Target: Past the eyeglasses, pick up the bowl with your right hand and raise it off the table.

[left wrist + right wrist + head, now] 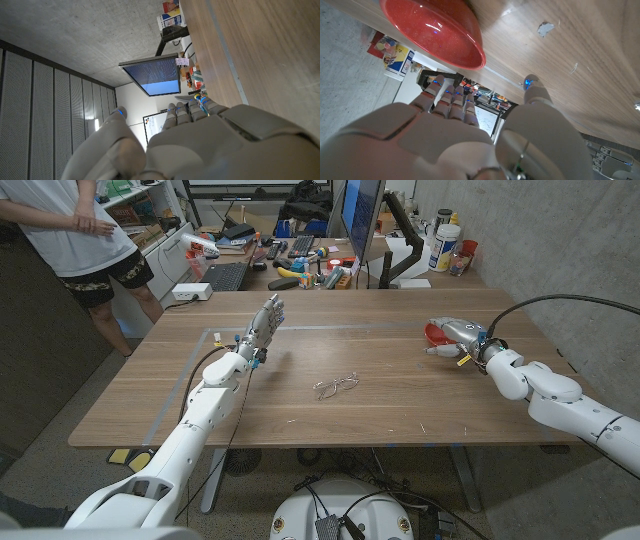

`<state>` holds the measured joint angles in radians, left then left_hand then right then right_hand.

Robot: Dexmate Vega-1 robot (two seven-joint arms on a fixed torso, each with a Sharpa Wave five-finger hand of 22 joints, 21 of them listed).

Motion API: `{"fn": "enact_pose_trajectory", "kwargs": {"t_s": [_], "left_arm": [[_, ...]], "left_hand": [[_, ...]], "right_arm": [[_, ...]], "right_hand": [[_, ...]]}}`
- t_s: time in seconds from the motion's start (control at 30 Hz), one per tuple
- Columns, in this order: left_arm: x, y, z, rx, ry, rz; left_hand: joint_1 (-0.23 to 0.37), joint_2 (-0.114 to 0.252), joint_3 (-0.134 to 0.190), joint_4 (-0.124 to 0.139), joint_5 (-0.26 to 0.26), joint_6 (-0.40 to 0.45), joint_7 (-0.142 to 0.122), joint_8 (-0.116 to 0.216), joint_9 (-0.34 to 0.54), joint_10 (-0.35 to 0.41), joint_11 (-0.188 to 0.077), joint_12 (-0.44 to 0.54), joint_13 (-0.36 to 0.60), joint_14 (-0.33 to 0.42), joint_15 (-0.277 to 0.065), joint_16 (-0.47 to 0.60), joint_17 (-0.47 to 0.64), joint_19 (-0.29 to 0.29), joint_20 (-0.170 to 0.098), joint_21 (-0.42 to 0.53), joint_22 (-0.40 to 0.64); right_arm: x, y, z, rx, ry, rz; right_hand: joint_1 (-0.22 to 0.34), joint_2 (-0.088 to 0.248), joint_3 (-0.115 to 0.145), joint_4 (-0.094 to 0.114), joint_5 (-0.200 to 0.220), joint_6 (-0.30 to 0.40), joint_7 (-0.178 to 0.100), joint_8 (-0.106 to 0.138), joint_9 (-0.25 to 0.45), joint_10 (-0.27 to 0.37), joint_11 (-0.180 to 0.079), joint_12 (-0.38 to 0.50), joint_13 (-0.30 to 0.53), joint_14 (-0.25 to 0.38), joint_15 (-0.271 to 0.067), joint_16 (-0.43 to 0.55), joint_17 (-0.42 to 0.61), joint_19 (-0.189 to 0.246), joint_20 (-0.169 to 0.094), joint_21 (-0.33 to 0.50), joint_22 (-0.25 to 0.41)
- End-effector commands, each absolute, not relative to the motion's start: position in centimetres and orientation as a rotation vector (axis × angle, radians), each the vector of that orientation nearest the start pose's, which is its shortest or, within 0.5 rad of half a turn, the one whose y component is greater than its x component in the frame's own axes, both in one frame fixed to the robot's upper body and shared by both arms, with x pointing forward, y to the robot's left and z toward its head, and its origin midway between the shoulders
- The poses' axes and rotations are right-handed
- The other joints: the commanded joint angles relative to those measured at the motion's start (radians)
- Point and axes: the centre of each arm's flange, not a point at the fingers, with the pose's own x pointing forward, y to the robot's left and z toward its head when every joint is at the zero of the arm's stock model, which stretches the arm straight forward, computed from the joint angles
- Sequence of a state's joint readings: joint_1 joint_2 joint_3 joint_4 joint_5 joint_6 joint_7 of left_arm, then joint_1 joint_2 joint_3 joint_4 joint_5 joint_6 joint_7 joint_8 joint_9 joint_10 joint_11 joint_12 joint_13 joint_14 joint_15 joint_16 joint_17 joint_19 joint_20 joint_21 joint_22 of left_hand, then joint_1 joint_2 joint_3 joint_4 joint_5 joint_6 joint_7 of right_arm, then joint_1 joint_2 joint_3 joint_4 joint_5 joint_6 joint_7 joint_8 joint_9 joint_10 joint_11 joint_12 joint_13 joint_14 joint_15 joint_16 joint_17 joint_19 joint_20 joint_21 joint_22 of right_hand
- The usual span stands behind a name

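Fingers, right hand (457, 335): I see them extended and slightly apart beside the bowl (436, 334), with the thumb spread to one side; in the right wrist view they hold nothing and the bowl (432, 31) lies just beyond the fingertips (451, 95).
Fingers, left hand (264, 326): I see them straight, close together and raised above the table (380, 410), gripping nothing; the left wrist view shows the palm of this hand (200, 145) with its fingers reaching out.
Bowl count: one, red, on the far right part of the table, touching or just beside my right hand; I cannot tell which.
Bowl contents: none visible on the part of the inside that I can see.
Eyeglasses (336, 386) count: one pair, thin-framed, near the table's middle, well apart from both hands and nearer to me than the bowl.
Person (80, 230) count: one, standing off the table's far left corner.
Monitor (360, 215) count: one, on the cluttered desk behind the table.
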<state>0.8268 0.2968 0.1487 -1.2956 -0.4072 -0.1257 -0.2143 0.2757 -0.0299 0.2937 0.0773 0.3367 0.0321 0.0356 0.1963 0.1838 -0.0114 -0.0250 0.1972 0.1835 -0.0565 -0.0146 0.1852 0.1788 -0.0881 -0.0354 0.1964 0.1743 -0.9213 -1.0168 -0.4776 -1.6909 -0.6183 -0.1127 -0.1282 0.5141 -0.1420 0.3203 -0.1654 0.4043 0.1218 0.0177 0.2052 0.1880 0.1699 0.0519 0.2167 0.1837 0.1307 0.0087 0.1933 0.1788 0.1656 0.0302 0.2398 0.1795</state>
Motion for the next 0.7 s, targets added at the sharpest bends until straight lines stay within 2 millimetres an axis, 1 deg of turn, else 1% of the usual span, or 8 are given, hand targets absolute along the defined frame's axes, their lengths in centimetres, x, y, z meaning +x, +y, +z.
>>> {"fn": "enact_pose_trajectory", "kwargs": {"t_s": [0.03, 0.1, 0.23, 0.57, 0.7], "left_arm": [[66.51, 26.58, -0.59, -0.007, -0.569, -0.282], [66.50, 26.63, -0.53, -0.005, -0.569, -0.280], [66.51, 26.73, -0.48, -0.004, -0.569, -0.278], [66.66, 26.62, -0.43, -0.006, -0.568, -0.279], [66.70, 26.60, -0.43, -0.007, -0.568, -0.278]], "left_hand": [[0.008, 0.003, -0.007, 0.000, -0.002, 0.008, -0.003, 0.001, 0.001, -0.001, -0.006, 0.003, 0.005, -0.002, 0.003, 0.002, 0.004, -0.006, -0.043, 0.002, 0.005], [0.008, 0.003, -0.007, 0.000, -0.002, 0.009, -0.004, 0.001, 0.001, -0.001, -0.005, 0.003, 0.005, -0.003, 0.004, 0.001, 0.004, -0.007, -0.043, 0.002, 0.005], [0.008, 0.004, -0.008, 0.000, -0.003, 0.009, -0.003, 0.001, 0.001, -0.001, -0.005, 0.002, 0.005, -0.005, 0.003, 0.001, 0.004, -0.007, -0.042, 0.002, 0.005], [0.009, 0.004, -0.010, 0.000, -0.003, 0.010, -0.002, 0.001, 0.001, -0.001, -0.009, 0.003, 0.005, -0.006, 0.003, 0.001, 0.004, -0.008, -0.042, 0.002, 0.005], [0.009, 0.004, -0.011, 0.000, -0.003, 0.010, -0.003, 0.001, 0.001, 0.000, -0.005, 0.003, 0.005, -0.006, 0.003, 0.001, 0.004, -0.009, -0.042, 0.002, 0.005]], "right_arm": [[59.82, -35.25, -0.98, -1.663, -0.497, -0.178], [60.02, -35.39, -1.03, -1.657, -0.486, -0.174], [60.24, -35.53, -1.05, -1.658, -0.475, -0.174], [60.68, -35.55, -1.06, -1.660, -0.461, -0.161], [60.77, -35.67, -1.06, -1.657, -0.450, -0.158]], "right_hand": [[0.011, 0.001, -0.003, 0.005, 0.005, 0.007, 0.002, 0.006, 0.003, 0.010, 0.000, 0.007, 0.005, 0.013, 0.000, 0.005, 0.005, 0.013, 0.000, -0.003, 0.002], [0.013, 0.002, -0.003, 0.005, 0.006, 0.008, 0.000, 0.006, 0.003, 0.011, -0.001, 0.007, 0.005, 0.015, -0.001, 0.005, 0.005, 0.014, 0.001, -0.004, 0.002], [0.020, 0.003, -0.004, 0.008, 0.012, 0.008, 0.000, 0.004, 0.003, 0.018, -0.004, 0.009, 0.006, 0.043, -0.014, 0.013, 0.005, 0.023, 0.002, -0.004, 0.002], [0.026, 0.005, -0.005, 0.009, 0.017, 0.012, -0.001, 0.005, 0.003, 0.020, -0.003, 0.009, 0.006, 0.050, -0.017, 0.013, 0.006, 0.028, 0.005, -0.005, 0.003], [0.029, 0.006, -0.005, 0.011, 0.019, 0.019, 0.001, 0.006, 0.003, 0.026, -0.001, 0.011, 0.006, 0.061, -0.014, 0.016, 0.006, 0.033, 0.005, -0.005, 0.003]]}}
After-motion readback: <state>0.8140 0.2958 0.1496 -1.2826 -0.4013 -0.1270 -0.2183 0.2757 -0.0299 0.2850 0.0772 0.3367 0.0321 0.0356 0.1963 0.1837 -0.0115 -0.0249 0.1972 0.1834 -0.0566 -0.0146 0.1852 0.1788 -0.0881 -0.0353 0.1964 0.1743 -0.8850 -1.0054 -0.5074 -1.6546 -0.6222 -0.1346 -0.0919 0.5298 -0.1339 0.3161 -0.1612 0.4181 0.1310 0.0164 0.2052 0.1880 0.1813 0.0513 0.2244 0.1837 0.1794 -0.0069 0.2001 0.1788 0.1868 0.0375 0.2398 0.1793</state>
